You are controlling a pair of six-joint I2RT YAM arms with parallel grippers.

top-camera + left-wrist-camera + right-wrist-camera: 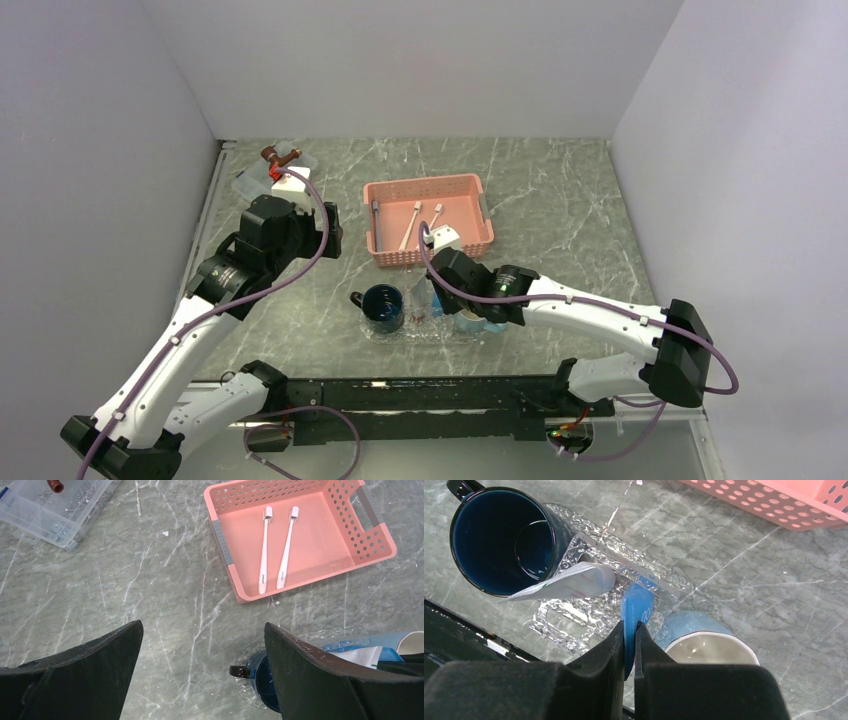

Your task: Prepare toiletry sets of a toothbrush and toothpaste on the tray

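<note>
Right fingers (606, 652), matte black, pinched narrow on flat blue toothpaste (636, 602), its tip at edge of tray (574, 625). Tray is clear bumpy oval on grey marbled desk (125, 580). Second toothpaste (574, 582) stands upright on tray against glossy dark-blue mug (499, 540). Left fingers (100, 655) spread wide, empty. Two slim white toothbrushes (264, 550) lie in pink perforated basket (370, 540); handle print unreadable.

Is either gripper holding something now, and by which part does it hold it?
The right gripper pinches one blue toothpaste tube by its end nearest the camera, over the tray. The left gripper is open and empty.
</note>
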